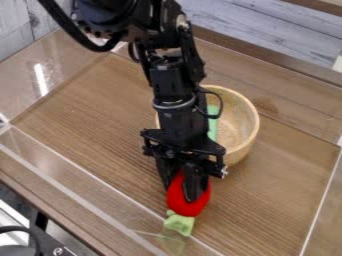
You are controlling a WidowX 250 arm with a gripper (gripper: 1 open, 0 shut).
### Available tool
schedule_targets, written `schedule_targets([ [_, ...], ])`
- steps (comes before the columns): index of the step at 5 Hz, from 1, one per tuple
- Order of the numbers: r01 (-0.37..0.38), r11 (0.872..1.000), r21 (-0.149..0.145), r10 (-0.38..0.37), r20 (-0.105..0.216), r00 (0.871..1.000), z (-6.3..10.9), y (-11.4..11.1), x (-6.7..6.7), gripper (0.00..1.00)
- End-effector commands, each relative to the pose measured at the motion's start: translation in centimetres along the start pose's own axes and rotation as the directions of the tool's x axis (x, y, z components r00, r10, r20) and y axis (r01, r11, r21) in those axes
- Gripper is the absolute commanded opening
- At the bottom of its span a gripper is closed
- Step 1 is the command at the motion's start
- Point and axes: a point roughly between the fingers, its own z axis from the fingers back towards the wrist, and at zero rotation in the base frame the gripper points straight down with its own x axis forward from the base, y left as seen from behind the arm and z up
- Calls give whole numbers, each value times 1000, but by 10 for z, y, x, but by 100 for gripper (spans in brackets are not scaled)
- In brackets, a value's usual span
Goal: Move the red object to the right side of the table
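The red object (186, 199) is a small bright red rounded toy with a pale green stem end (177, 226) hanging below it. It sits between the black fingers of my gripper (187, 192), which is shut on it, near the front acrylic wall. The arm comes straight down from above onto it. Whether the toy touches the dark wood-grain table (80, 135) I cannot tell.
A wooden bowl (241, 125) stands just behind the gripper, right of centre, with something green (214, 130) by its near rim, partly hidden by the arm. Clear acrylic walls (74, 190) edge the tabletop at front and sides.
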Motion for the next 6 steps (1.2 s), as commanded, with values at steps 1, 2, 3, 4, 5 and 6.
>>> schedule_targets([
  [1,9,1000,24,-11,50,999,7,-8,7,0],
  [2,91,994,59,-93,31,995,16,-11,12,0],
  [3,159,983,95,-162,23,987,28,-21,17,0],
  [4,62,993,104,-70,76,995,37,-50,20,0],
  [5,-10,997,70,2,123,992,26,-87,29,0],
  [6,-13,999,52,6,129,992,13,-102,31,0],
])
